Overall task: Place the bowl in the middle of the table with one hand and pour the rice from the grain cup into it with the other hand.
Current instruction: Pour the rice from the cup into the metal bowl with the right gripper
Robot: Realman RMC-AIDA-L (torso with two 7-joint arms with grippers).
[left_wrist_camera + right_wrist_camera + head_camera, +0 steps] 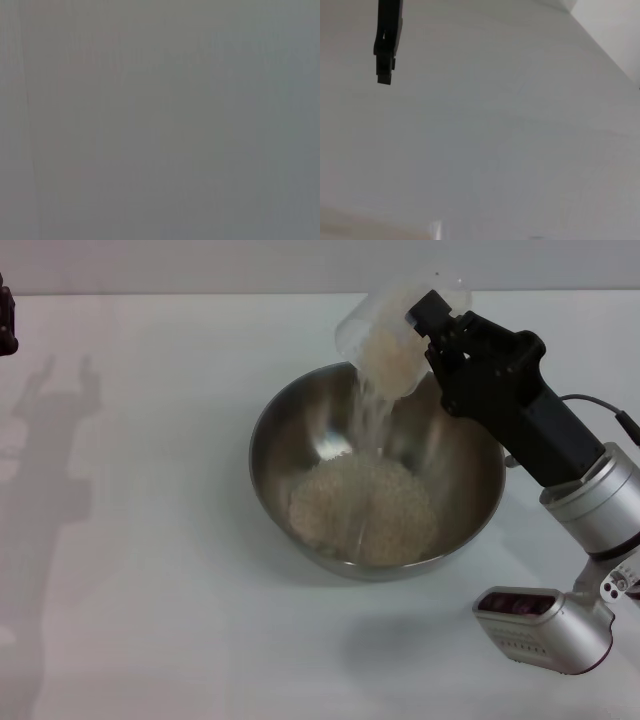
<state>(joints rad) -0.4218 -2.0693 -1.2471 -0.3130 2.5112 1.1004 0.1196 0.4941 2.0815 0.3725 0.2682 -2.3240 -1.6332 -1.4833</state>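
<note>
Your right end effector is clamped on the small clear plastic grain cup, tipped over the large stainless-steel bowl mid-counter so off-white rice lands inside. Left end effector parked far left, grip state unclear.

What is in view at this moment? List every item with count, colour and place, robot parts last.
Large round stainless-steel bowl: one, shiny silver, at the middle of the table.
Pile of rice: one, off-white, in the bowl's bottom, with a thin stream falling onto it from the cup.
Small clear plastic grain cup: one, transparent, tipped over the bowl's far rim, rice still inside.
Plain white table: one, white, filling the head view.
Right gripper: one, black, holding the grain cup above the bowl.
Left gripper: one, black, at the table's far left edge, away from the bowl.
</note>
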